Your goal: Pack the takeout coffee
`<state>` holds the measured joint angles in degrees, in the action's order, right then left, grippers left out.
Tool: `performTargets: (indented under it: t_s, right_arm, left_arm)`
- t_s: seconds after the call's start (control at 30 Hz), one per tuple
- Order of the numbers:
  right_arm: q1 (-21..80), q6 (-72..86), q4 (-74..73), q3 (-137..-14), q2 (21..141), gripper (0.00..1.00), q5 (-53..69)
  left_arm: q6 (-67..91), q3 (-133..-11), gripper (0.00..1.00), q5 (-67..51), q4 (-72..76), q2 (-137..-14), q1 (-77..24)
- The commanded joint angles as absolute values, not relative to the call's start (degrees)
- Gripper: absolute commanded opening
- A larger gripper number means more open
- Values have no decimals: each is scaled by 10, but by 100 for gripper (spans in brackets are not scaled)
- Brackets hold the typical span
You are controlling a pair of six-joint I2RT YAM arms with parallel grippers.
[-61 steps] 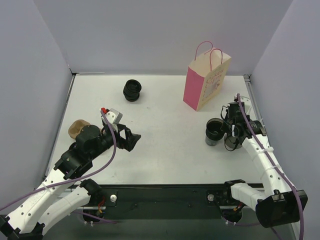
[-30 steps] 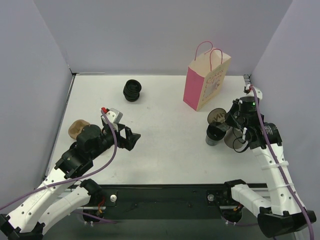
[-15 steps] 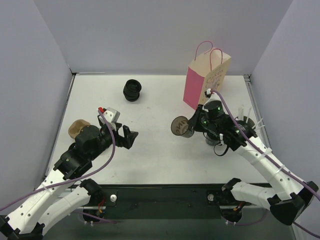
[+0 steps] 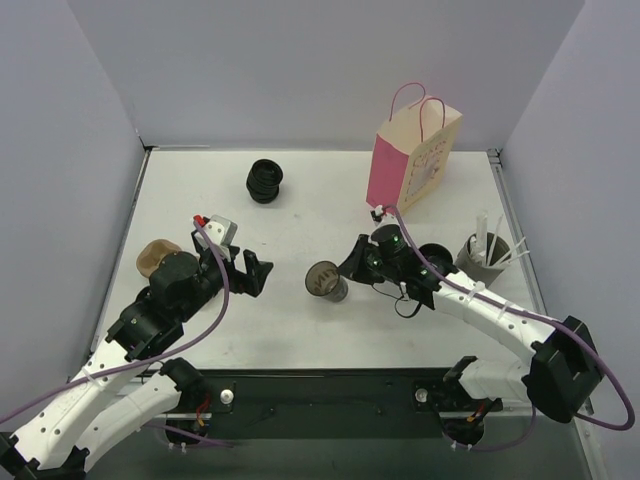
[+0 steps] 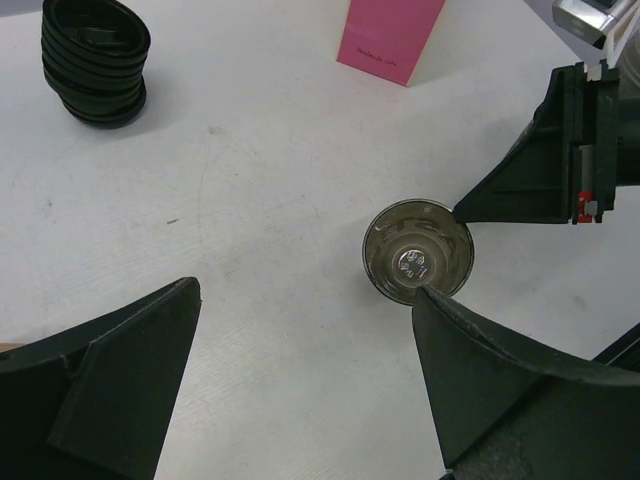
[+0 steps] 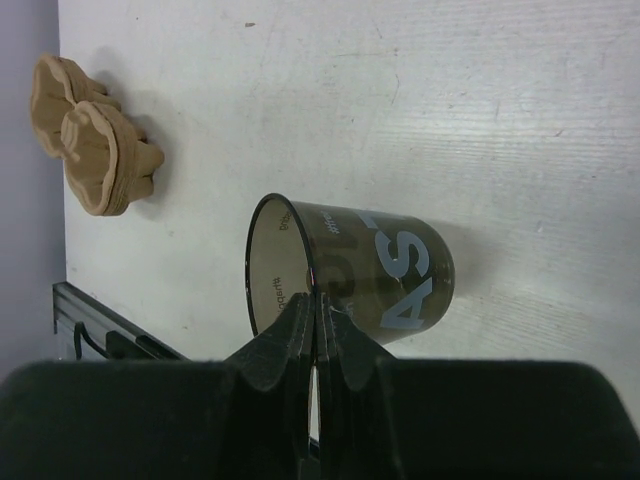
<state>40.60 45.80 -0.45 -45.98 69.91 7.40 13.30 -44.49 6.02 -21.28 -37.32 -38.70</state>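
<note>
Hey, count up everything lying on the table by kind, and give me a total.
Dark see-through plastic cups: 2, one pinched at its rim by the right gripper
Grey cup holding white sticks: 1
Pink paper bag with handles: 1
Ribbed black stack: 1
Tan moulded-pulp pile: 1
Total: 6

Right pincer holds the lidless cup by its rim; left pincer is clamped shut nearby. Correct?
No: the left pincer is open, its fingers spread wide in the left wrist view. The right pincer does hold the lidless cup by its rim.
</note>
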Motion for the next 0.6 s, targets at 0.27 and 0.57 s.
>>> performTargets:
  t_s: [0.27, 0.57]
  right_arm:
    - [410, 482, 99, -396, 724, 2, 76]
    - [409, 430, -18, -435, 689, 29, 45]
  left_arm:
    - [134, -451, 97, 78, -208, -375, -389]
    - [158, -454, 97, 156, -225, -392, -389]
